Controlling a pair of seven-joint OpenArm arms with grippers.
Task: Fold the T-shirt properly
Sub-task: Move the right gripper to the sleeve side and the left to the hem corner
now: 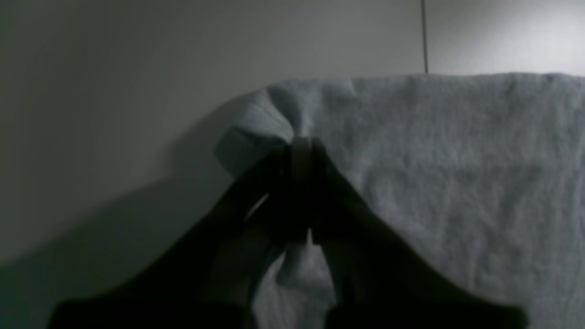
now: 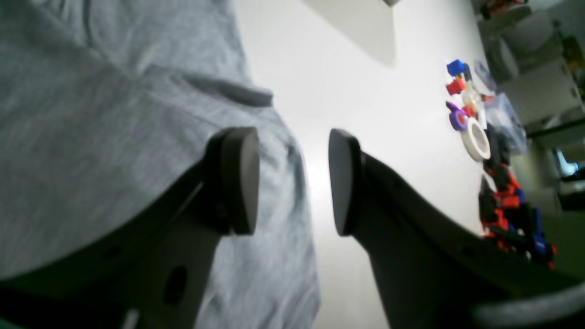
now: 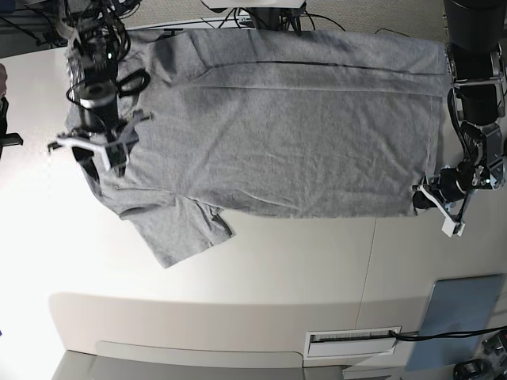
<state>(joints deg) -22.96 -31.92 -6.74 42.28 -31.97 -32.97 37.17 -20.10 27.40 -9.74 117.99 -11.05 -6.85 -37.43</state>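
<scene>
- Our left end effector (image 1: 299, 151) had clamped shut on a hem corner of the T-shirt (image 3: 277, 134).
- Right end effector (image 2: 292, 183) gaped open, empty, at the sleeve end.
- T-shirt lay spread flat on the surface (image 3: 261, 277); we judged folding barely begun.

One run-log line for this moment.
left tool: shut on T-shirt corner | right tool: open, over sleeve end | shirt: flat, unfolded
</scene>
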